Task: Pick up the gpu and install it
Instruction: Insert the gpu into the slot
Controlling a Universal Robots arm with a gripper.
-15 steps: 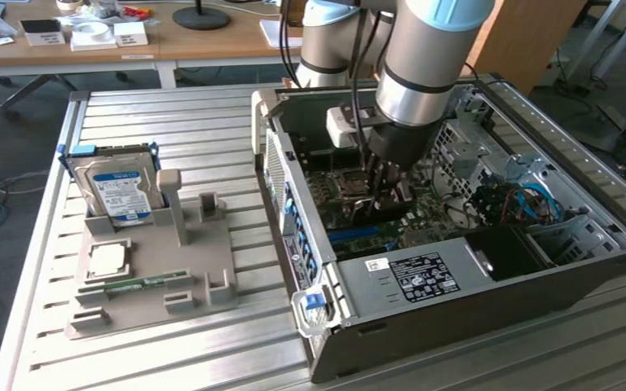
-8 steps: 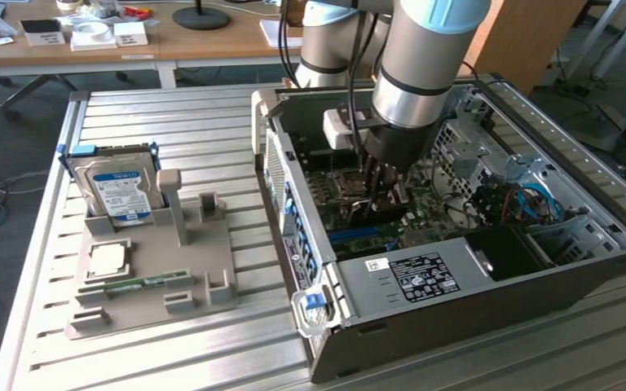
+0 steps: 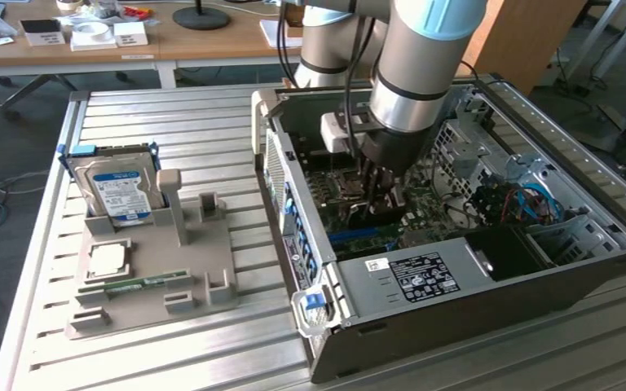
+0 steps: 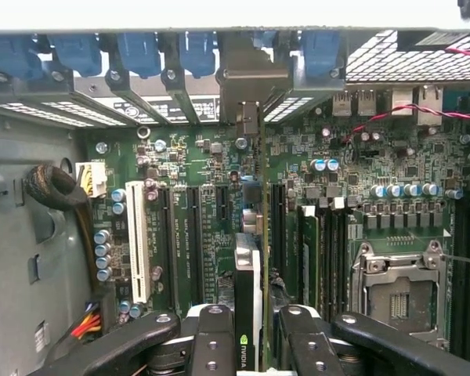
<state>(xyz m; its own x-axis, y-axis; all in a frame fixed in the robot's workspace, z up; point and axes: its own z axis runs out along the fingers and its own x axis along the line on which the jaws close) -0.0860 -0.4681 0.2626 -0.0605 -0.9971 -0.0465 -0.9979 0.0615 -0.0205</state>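
While clamping the gpu point(image 4: 248, 313) by its two flat faces, hangs low inside the open computer case point(image 3: 443, 342), right over the motherboard point(image 4: 204, 153). Holds with the gripper point(image 4: 251, 345) part-closed, black fingers point(image 4: 211, 341) pressed on either side of the card, nothing else in hand. Carries the card edge-on, long axis running straight out from the wrist toward the rear of the case, silver bracket point(image 4: 248, 117) leading and already up against the row of blue latches point(image 4: 141, 51). Lines up parallel with the black expansion slots point(image 4: 196, 235) just beside, and with the white slot point(image 4: 137, 243) a little further off. Looks seated, or possibly just above its own slot. Hard to call, with the contact edge hidden under the card itself. From outside, shows up as a dark slab below the fingertips, well apart from the hard drive point(image 3: 117, 191) and memory stick point(image 3: 139, 285) on the grey holder point(image 3: 209, 261) at the exterior view's left.
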